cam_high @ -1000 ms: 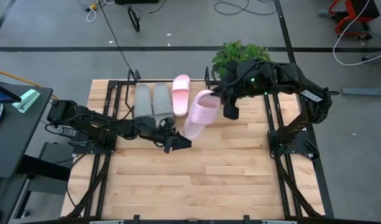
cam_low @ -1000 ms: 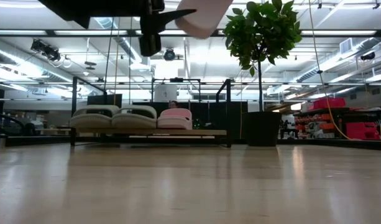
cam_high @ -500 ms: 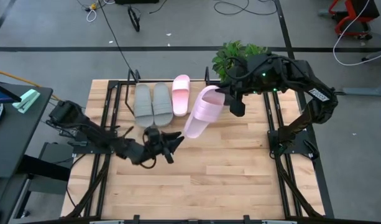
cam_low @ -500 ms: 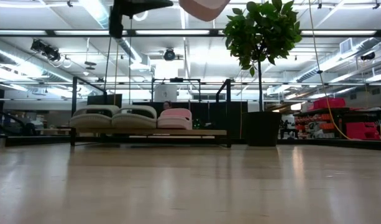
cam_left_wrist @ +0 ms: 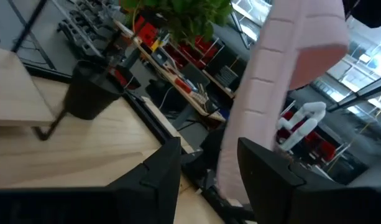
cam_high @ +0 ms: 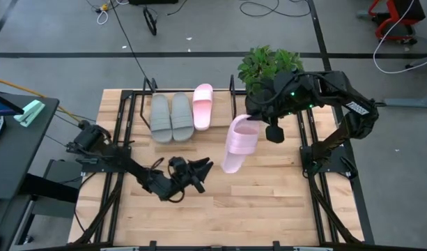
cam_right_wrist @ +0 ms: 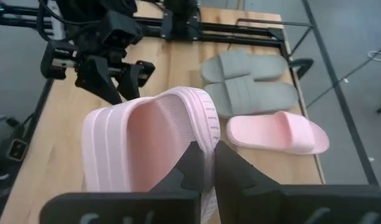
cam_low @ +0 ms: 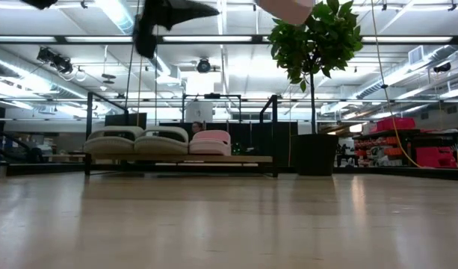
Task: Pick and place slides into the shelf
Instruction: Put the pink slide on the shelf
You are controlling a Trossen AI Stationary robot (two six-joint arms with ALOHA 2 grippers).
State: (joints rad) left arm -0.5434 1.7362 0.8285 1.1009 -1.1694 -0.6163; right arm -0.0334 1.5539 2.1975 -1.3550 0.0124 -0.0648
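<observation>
My right gripper [cam_high: 250, 117] is shut on a pale pink slide [cam_high: 239, 141], held high over the table's far middle, in front of the shelf [cam_low: 243, 159]. Two grey slides [cam_high: 171, 117] and another pink slide [cam_high: 203, 106] rest sole-down on the shelf board. My left gripper [cam_high: 205, 167] stands open over the table's middle with nothing between its fingers, left of the held slide and pointing level toward it. Its wrist view shows the slide [cam_left_wrist: 283, 74] beyond the fingers. My right gripper pinches the far end of the slide's sole, one finger on each face. The fingers slant down from the table's far right. The slide hangs below them, clear of the table, its free end [cam_high: 230, 166] toward the near edge.
A green plant [cam_high: 267, 64] in a black pot [cam_low: 317, 155] stands right of the shelf, close behind my right arm. Black rails [cam_high: 307, 132] run along both sides of the wooden table. The table's near half lies bare.
My left gripper has stayed nearly in place and turned to point toward the right. My right gripper has carried the pink slide a little toward the right, and the slide has swung from slanting to hanging nearly straight toward the near edge.
</observation>
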